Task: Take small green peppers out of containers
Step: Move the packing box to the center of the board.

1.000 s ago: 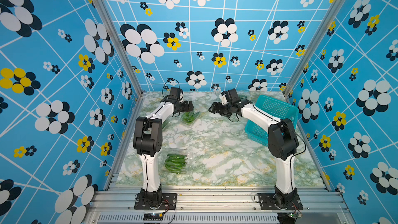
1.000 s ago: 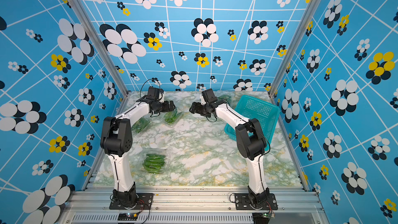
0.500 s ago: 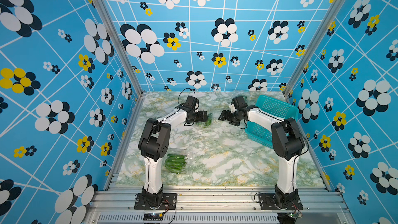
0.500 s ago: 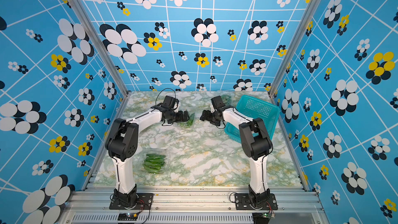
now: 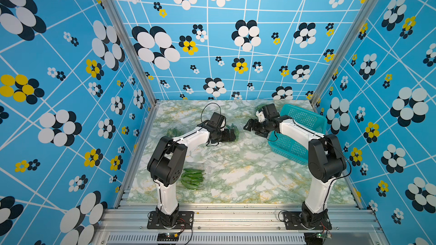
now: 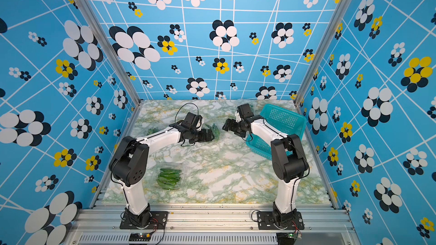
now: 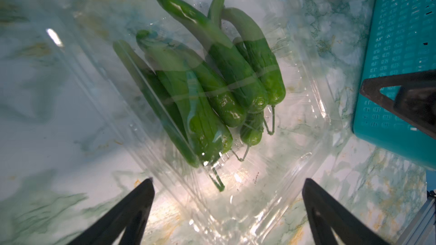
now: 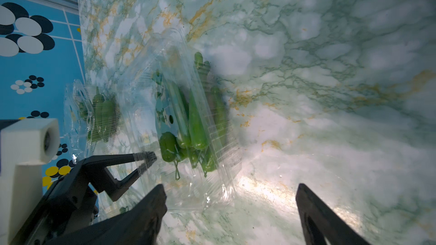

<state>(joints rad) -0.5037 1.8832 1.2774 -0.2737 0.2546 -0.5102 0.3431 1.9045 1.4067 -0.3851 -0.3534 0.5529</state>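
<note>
1. Left gripper (image 7: 227,180): jaws spread wide and pinching nothing. The near edge of a clear container (image 7: 306,119) lies between the fingers. In the right wrist view one left finger (image 8: 141,159) sits against the plastic, but real contact cannot be told.
2. Small green peppers (image 7: 212,78): a bundle lying side by side inside that container, stems toward the left gripper. In a top view the bundle (image 5: 234,128) is near the teal basket (image 5: 304,119), on the side facing the left arm.
3. Right gripper (image 8: 228,185): jaws released and holding nothing, with marble and the container's corner ahead. In a top view it (image 5: 247,126) hangs between the peppers and the basket, just beside the basket's rim.
4. In the way: the two grippers face each other across the container, close together.
5. Teal basket: tilted, partly behind the right arm.
6. Other containers: one with peppers (image 5: 192,179) is well apart from the basket, by the left arm's base. Another (image 5: 173,131) is farther from the basket, behind the left arm, and a faint one (image 5: 259,107) is just beside the basket toward the back wall.
7. Marble table (image 5: 247,173) lies under everything.
8. Since a second ago: the left gripper and its container have shifted toward the basket, the right gripper has drawn back toward it, and the basket is unmoved.
</note>
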